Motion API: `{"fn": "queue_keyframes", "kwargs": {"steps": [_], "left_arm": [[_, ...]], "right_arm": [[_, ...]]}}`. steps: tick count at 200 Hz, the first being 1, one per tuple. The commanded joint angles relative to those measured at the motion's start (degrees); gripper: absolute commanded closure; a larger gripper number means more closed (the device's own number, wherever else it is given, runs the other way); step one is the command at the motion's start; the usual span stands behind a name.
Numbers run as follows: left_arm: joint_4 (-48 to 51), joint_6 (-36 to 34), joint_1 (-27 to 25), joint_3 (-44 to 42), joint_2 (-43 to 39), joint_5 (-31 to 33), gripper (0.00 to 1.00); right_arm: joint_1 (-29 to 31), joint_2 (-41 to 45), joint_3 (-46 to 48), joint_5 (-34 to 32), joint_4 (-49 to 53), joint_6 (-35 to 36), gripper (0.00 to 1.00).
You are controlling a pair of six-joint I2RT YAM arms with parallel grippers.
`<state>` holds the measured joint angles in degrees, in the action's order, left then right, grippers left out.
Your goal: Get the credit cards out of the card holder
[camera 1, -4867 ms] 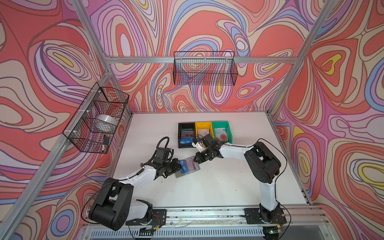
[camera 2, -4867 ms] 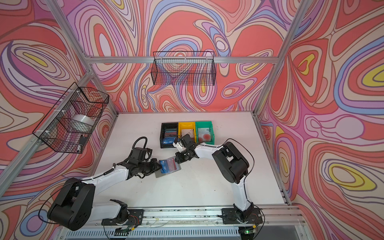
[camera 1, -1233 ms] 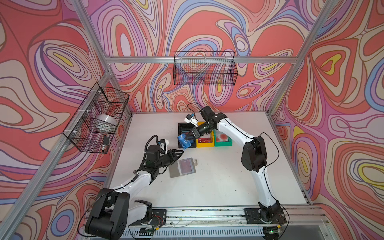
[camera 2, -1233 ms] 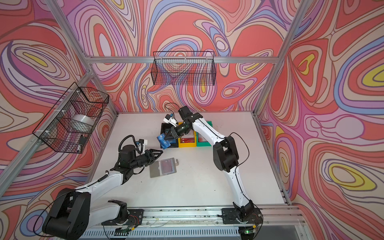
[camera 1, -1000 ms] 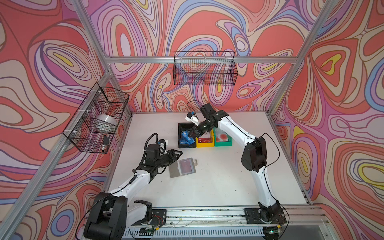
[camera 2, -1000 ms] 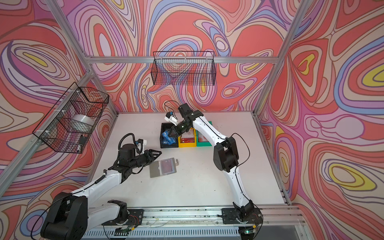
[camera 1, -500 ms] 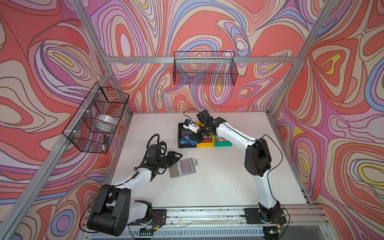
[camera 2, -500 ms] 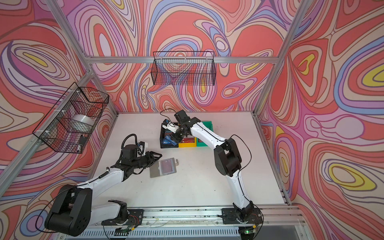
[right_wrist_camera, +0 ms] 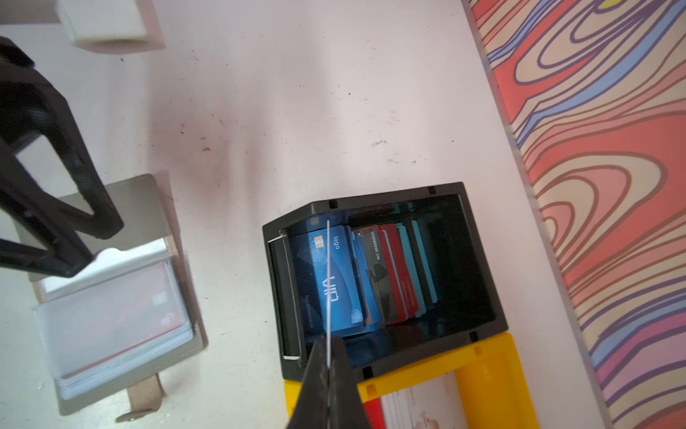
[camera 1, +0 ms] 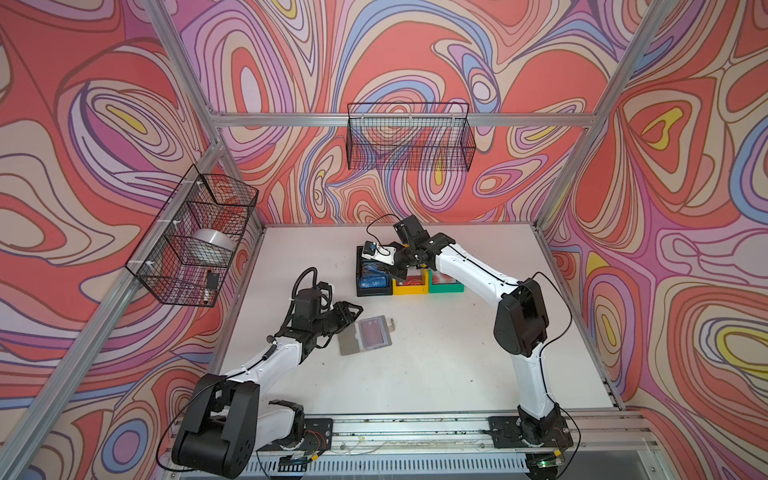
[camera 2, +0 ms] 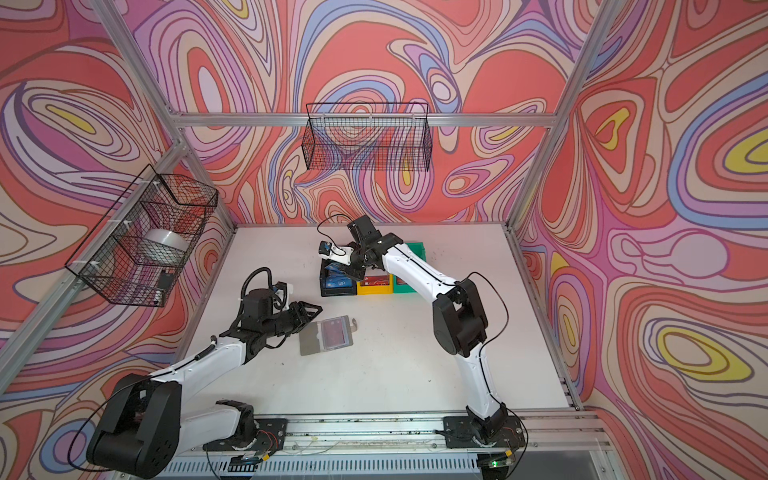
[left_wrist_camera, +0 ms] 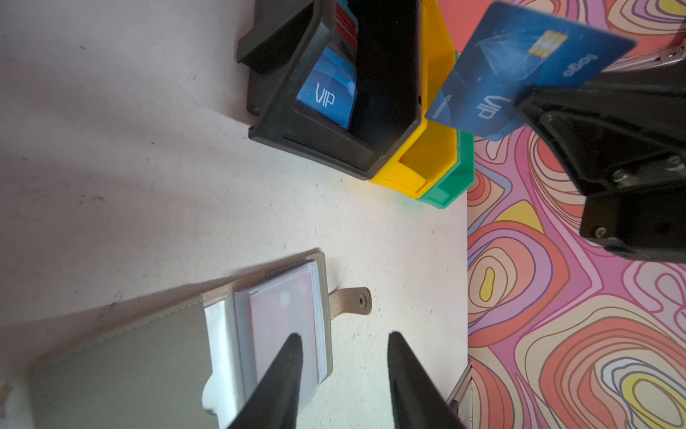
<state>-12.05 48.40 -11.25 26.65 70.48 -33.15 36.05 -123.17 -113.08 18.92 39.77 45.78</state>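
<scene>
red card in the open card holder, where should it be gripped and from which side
Pinch the red card by a thin edge where its translucent sleeve opens, coming in low and nearly flat. It lies flat inside the open card holder, so there is nothing to grip from above. Probably come from the snap tab side, though which edge opens is unclear.

My grippers: two, left gripper (left_wrist_camera: 343, 336) and right gripper (right_wrist_camera: 328, 340).
Bins: three, a black bin (camera 1: 372, 292), a yellow bin (camera 1: 409, 289), a green bin (camera 1: 446, 287).
Wire baskets: two, back basket (camera 1: 409, 141) and side basket (camera 1: 191, 241).
Holders: one card holder (left_wrist_camera: 130, 353).
Cards in my right gripper: one blue card (left_wrist_camera: 519, 67).
Cards showing in the holder's top sleeve: one red card (left_wrist_camera: 278, 312).
Cards in the black bin: several, too tightly packed for me to count.
</scene>
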Motion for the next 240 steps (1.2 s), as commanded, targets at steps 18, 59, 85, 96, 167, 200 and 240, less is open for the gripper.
{"fn": "queue_keyframes", "kwargs": {"steps": [18,59,85,96,167,200,240], "left_arm": [[1.3,-0.5,0.3,1.2,-1.0,1.3,0.59],[0.4,-0.5,0.3,-0.5,-1.0,2.5,0.59],[0.0,-1.0,0.4,-0.3,-0.1,2.9,0.59],[0.0,-1.3,0.3,0.2,0.6,2.6,0.59],[-3.0,-0.5,0.4,0.4,3.6,1.7,0.59],[-1.5,-0.9,0.4,0.4,2.4,2.5,0.59],[0.7,-1.5,0.4,0.1,0.0,3.4,0.59]], "right_arm": [[0.8,-5.0,-4.4,-3.4,3.9,8.1,1.00],[2.7,-7.4,-3.7,-6.7,2.2,9.4,1.00],[3.5,-9.0,-3.8,-7.4,2.2,9.3,1.00],[3.7,-9.7,-4.1,-8.2,2.4,9.5,1.00],[3.8,-11.0,-2.5,-12.5,1.1,10.3,1.00],[3.8,-10.9,-2.3,-12.2,0.7,10.1,1.00],[3.9,-9.3,-0.1,-12.3,-3.5,8.4,0.94]]}}
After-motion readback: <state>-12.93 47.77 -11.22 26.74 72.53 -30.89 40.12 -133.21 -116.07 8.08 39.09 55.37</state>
